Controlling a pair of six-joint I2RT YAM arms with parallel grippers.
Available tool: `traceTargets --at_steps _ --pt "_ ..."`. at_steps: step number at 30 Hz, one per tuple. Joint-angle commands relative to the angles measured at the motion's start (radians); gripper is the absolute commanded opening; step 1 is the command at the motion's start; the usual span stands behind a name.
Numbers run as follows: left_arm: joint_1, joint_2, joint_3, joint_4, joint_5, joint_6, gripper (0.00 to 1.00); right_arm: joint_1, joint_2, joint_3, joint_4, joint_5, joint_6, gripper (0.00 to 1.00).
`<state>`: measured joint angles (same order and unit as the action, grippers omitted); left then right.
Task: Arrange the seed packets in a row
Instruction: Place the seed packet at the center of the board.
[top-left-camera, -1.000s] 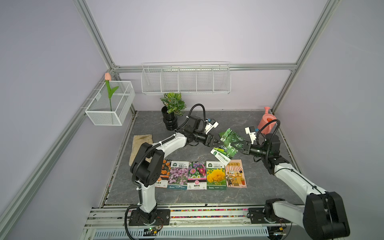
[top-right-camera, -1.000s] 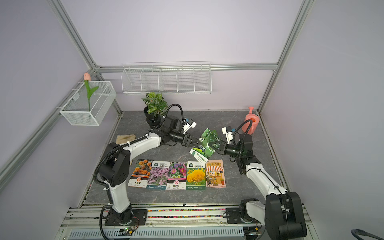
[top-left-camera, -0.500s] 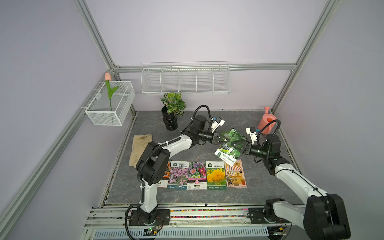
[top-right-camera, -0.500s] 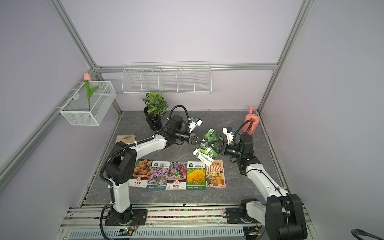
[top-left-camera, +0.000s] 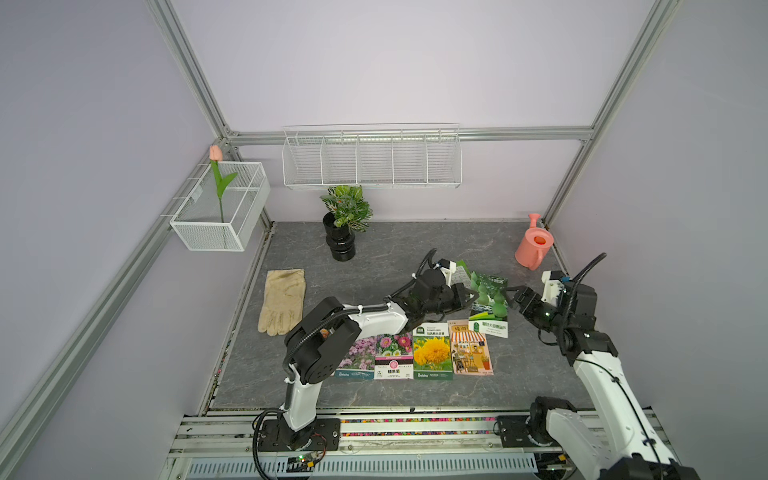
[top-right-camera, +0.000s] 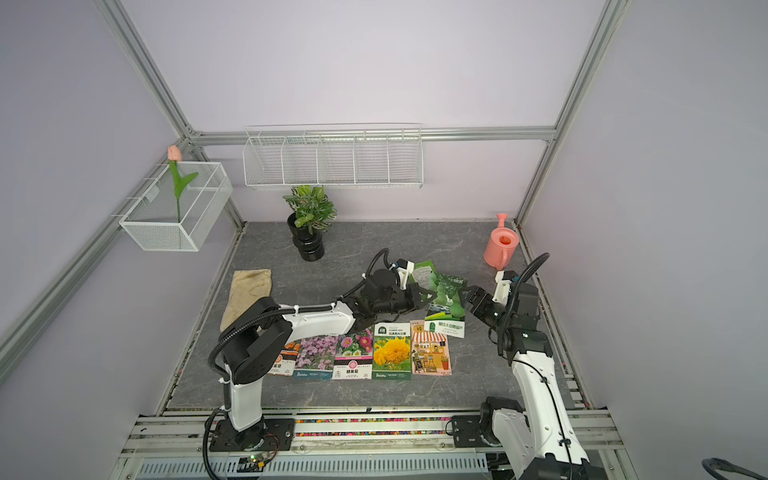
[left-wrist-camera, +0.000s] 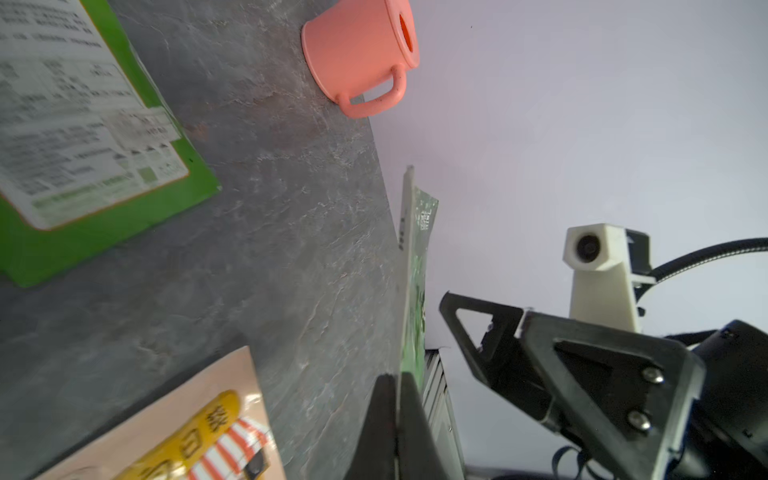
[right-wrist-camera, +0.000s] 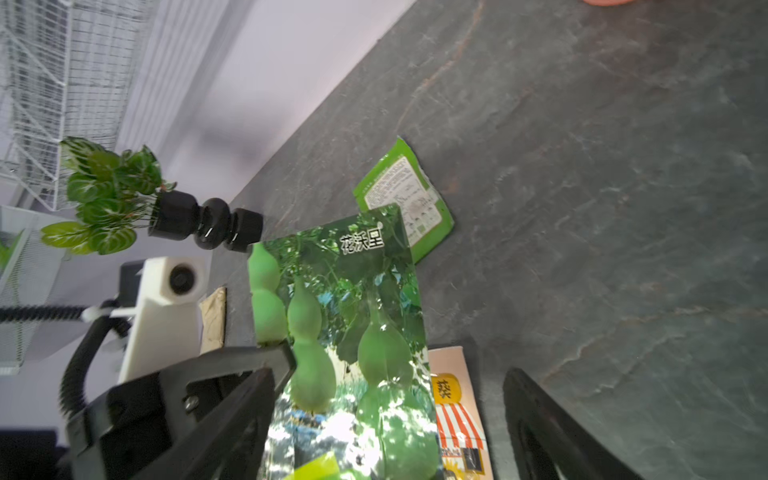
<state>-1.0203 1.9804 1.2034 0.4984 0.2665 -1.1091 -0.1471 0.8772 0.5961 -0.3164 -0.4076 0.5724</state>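
A green gourd seed packet (top-left-camera: 490, 299) (top-right-camera: 446, 297) hangs tilted above the table, behind the right end of the row. My left gripper (top-left-camera: 471, 297) (left-wrist-camera: 399, 376) is shut on its left edge; the left wrist view shows the packet (left-wrist-camera: 415, 270) edge-on. My right gripper (top-left-camera: 515, 297) (right-wrist-camera: 388, 374) stands open just right of the packet (right-wrist-camera: 353, 332), not touching it. Several seed packets lie in a row at the front: pink (top-left-camera: 357, 357), mixed (top-left-camera: 392, 353), yellow (top-left-camera: 432, 353), shop drawing (top-left-camera: 471, 349). An orange-flower packet (top-right-camera: 282, 361) shows partly under the left arm.
A green-edged packet (top-left-camera: 461, 272) (right-wrist-camera: 409, 199) lies text side up behind the left gripper. A beige glove (top-left-camera: 282, 299) lies at the left. A potted plant (top-left-camera: 343, 232) stands at the back and a pink watering can (top-left-camera: 534, 245) at the back right. Wire baskets (top-left-camera: 370, 160) hang on the walls.
My left arm reached right and shut on the gourd packet. My right gripper, which held the packet, opened and let it go. The packet now hangs straighter.
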Motion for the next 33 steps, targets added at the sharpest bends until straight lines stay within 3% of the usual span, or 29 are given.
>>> traceTargets --at_steps 1,5,13,29,31,33 --pt "-0.079 0.083 0.062 -0.012 -0.262 -0.184 0.00 -0.037 -0.025 -0.041 -0.062 0.016 0.000 0.89" --pt "-0.142 0.144 0.209 -0.242 -0.328 -0.243 0.00 -0.068 -0.098 -0.020 -0.157 0.083 -0.045 0.88" --pt "-0.181 0.210 0.326 -0.410 -0.351 -0.293 0.00 -0.112 -0.086 -0.068 -0.128 0.042 -0.056 0.89" --pt "-0.202 0.273 0.351 -0.451 -0.280 -0.341 0.00 -0.148 0.046 -0.124 -0.005 0.019 -0.059 0.88" --pt "-0.201 0.270 0.349 -0.455 -0.273 -0.342 0.09 -0.150 0.063 -0.132 0.010 0.017 -0.059 0.89" --pt "-0.201 0.271 0.350 -0.455 -0.267 -0.340 0.24 -0.153 0.076 -0.137 0.021 0.017 -0.059 0.88"
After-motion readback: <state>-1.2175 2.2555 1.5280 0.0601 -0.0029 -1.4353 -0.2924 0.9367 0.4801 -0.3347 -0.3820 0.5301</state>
